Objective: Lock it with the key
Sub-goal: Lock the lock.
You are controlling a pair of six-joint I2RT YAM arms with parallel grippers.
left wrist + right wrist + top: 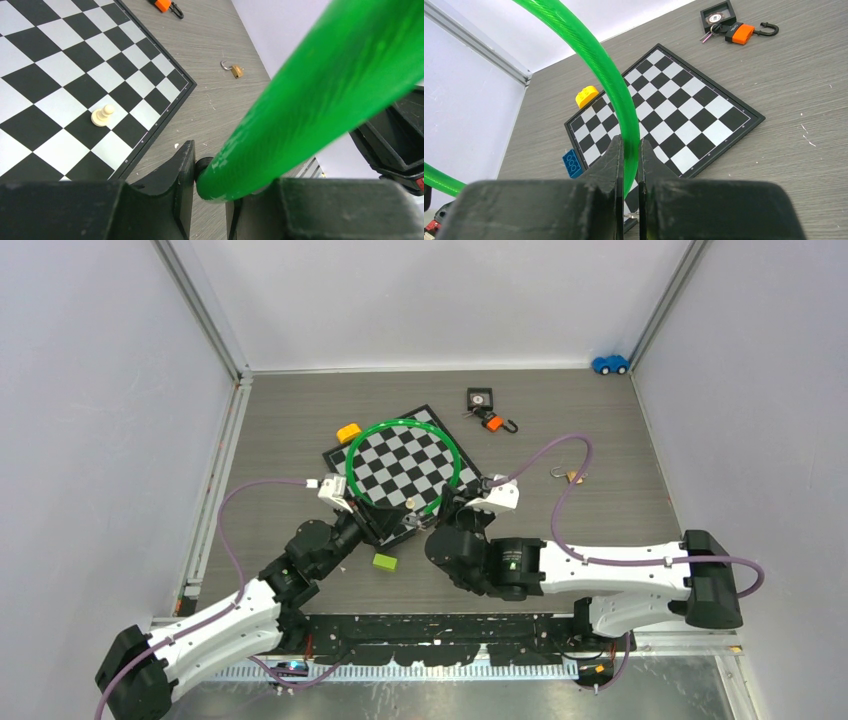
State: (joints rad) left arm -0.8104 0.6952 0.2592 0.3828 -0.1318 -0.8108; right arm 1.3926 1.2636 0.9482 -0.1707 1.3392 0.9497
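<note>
One black tray — round disc inside — beside the orange padlock.

The light is bright and even. Shadows on the desk are soft. The green hoop looks blurry close to the left wrist camera.

Just past our left fingers the green ring swells into a blur and runs out of frame at the upper right. Its contact with the pads sits in shadow. Far ahead of them, the top edge cuts the orange padlock. Our right fingers hide the chessboard's near corner. Beyond them the ring exits top and left, and the keys are too small to count.
</note>
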